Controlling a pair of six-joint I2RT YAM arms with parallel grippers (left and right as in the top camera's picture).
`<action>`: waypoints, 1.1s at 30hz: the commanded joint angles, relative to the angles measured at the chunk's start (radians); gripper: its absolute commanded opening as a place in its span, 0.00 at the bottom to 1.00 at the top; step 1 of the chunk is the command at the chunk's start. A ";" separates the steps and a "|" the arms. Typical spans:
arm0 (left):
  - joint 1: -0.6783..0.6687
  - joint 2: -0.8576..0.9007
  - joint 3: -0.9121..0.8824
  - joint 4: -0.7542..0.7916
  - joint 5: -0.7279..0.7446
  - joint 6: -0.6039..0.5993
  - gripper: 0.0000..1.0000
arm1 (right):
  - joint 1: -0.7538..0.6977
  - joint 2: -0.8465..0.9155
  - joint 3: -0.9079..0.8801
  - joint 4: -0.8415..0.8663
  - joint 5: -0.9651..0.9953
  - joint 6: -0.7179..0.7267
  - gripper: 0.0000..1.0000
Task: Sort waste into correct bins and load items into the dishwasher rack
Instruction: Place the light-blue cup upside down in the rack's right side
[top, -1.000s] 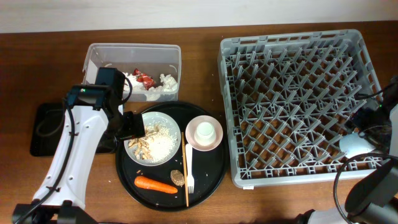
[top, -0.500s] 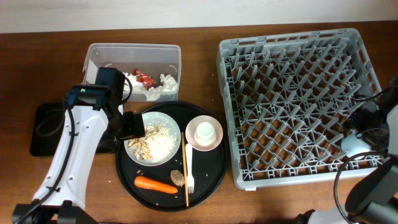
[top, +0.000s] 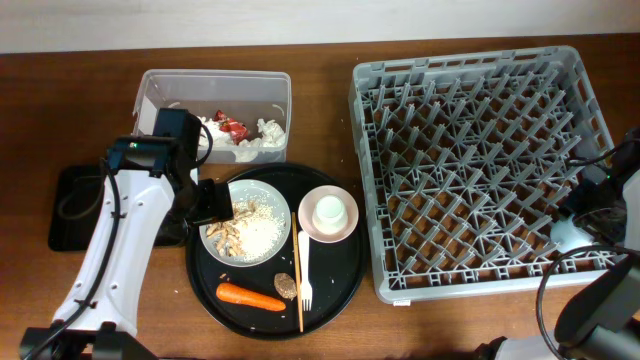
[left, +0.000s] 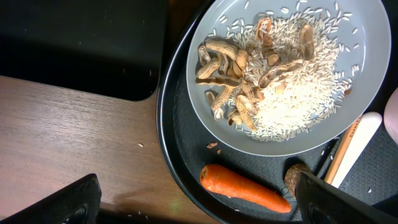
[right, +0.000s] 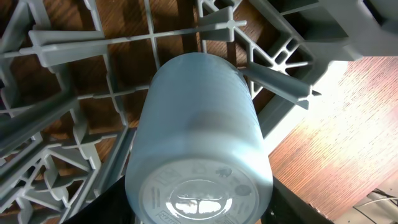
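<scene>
By the counter's right edge, right gripper (right: 198, 198) grips the pale blue cup (right: 199, 118) over the dishwasher rack (right: 93, 40); left gripper (left: 206, 200) hangs wide open, empty, above the white plate (left: 198, 93).

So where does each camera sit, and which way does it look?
Overhead: fixed above the table, looking down on round black tray, clear tub, grey rack; left arm, right arm show.
Left wrist: on the left arm, looking down at white plate and carrot; open fingers show.
Right wrist: on the right arm, looking into the rack at a pale blue cup between its fingers.
Shared: overhead also shows plate, carrot.
</scene>
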 joint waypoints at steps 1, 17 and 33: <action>0.005 -0.011 -0.003 -0.001 -0.014 -0.010 0.99 | 0.003 -0.092 0.009 -0.024 -0.037 0.000 0.52; 0.005 -0.011 -0.003 -0.001 -0.014 -0.010 0.99 | 0.004 -0.125 0.098 -0.079 -0.063 -0.011 0.53; 0.005 -0.011 -0.003 -0.001 -0.014 -0.010 0.99 | 0.004 -0.067 0.079 -0.068 -0.103 -0.012 0.81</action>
